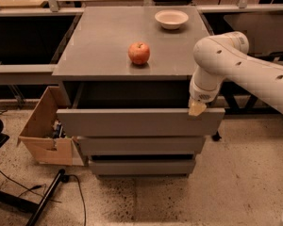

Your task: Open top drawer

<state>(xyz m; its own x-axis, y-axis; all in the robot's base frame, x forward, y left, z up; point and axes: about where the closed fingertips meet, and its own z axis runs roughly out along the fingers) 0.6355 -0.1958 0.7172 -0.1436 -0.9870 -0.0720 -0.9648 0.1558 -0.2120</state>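
The top drawer [137, 122] is a wide matte-grey drawer with a flat handleless front. It stands pulled out from the grey cabinet [104, 51], and its dark interior shows behind the front. My gripper [196, 108] hangs from the white arm at the right end of the drawer's top edge, its tan tip touching the front panel's rim. Two narrower grey drawer fronts [140, 145] sit closed below.
A red apple [139, 53] and a white bowl [171, 19] sit on the cabinet top. An open cardboard box [45, 128] stands on the floor at the left. Black cables and a stand leg [47, 197] lie at the lower left. Dark shelving runs behind.
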